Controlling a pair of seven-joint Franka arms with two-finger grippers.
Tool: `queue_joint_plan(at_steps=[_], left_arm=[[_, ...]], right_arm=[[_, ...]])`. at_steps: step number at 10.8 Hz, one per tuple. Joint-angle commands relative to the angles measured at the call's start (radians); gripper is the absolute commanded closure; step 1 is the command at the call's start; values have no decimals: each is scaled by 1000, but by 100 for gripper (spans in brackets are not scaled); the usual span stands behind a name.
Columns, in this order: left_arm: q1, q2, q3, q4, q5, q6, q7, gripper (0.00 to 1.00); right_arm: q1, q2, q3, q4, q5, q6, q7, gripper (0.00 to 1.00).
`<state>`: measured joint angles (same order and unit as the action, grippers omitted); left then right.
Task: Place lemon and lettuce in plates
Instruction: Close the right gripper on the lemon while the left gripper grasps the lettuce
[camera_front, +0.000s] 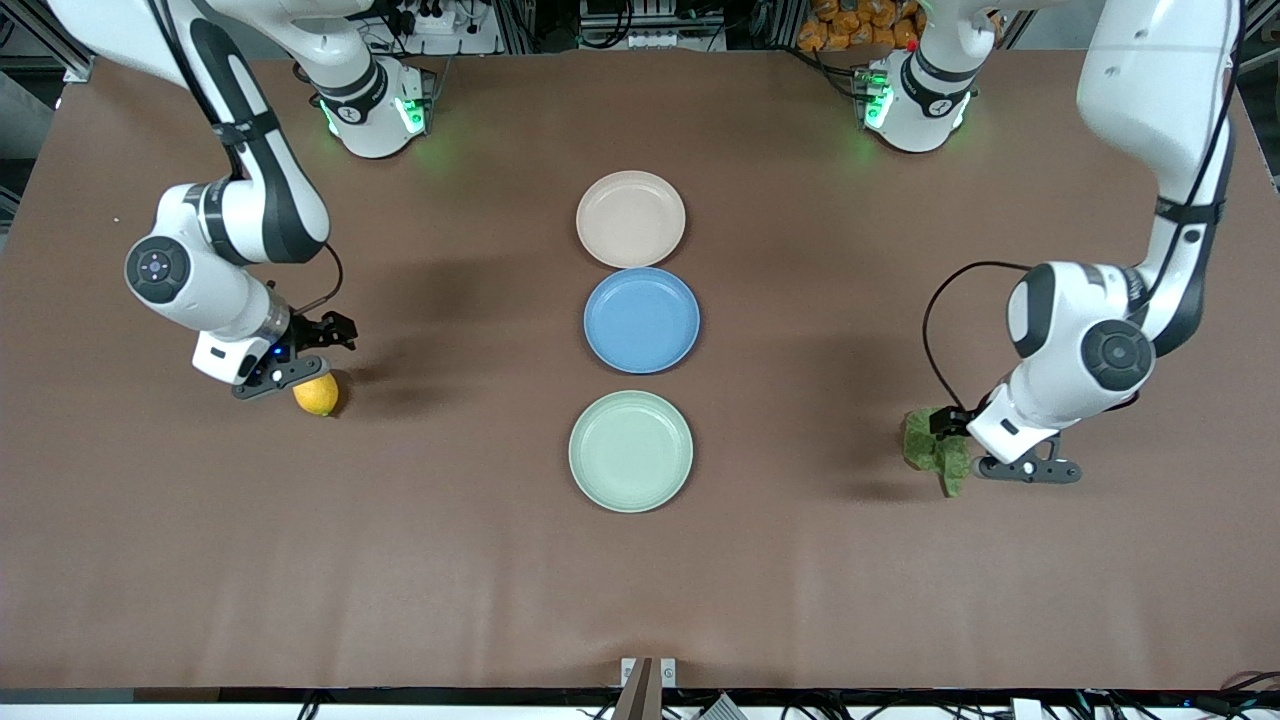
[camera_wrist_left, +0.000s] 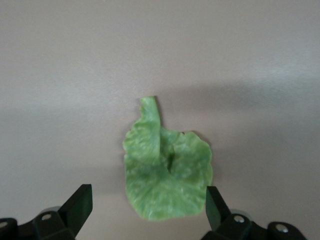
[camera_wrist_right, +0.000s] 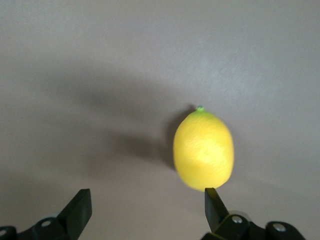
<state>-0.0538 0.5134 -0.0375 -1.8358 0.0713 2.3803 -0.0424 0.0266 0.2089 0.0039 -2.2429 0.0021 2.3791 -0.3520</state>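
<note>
Lemon (camera_front: 317, 395) lies beside our right gripper (camera_wrist_right: 146, 210), fingers wide; our left gripper (camera_wrist_left: 149, 206) hangs wide over lettuce (camera_front: 936, 452). Plates (camera_front: 630, 219) sit bare.

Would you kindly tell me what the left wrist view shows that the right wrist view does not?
Only the left wrist view shows the flat, crinkled green lettuce leaf lying on the table between the open fingers of the left end effector.

Only the right wrist view shows the small oval yellow lemon, near one finger of the open right end effector.

Both show the bare brown tabletop and two black fingertips with nothing gripped.
</note>
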Motion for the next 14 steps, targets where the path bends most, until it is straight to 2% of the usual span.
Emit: queue_joint_plan(at_steps=[1, 6, 8, 9, 10, 11, 12, 14], left_arm=[[8, 78, -4, 9, 19, 100, -27, 0], [5, 128, -4, 15, 16, 144, -68, 0], [3, 149, -5, 15, 15, 171, -70, 6], [5, 158, -5, 16, 15, 172, -74, 16], [3, 163, -5, 18, 15, 174, -76, 38], [3, 163, -5, 20, 13, 174, -76, 81], [3, 165, -5, 26, 12, 174, -77, 100], [5, 162, -4, 35, 8, 174, -105, 100]], right_arm=[[-34, 87, 2, 88, -10, 2, -82, 0], [-43, 165, -1, 118, -13, 66, -119, 0], [-63, 191, -1, 118, -13, 87, -122, 0], [-71, 208, -1, 118, -13, 106, -124, 0], [-77, 211, -1, 118, -13, 108, -142, 0], [-85, 213, -1, 118, -13, 109, -153, 0], [-83, 218, -1, 115, -11, 118, -153, 6], [-86, 219, -1, 109, -11, 134, -153, 75]])
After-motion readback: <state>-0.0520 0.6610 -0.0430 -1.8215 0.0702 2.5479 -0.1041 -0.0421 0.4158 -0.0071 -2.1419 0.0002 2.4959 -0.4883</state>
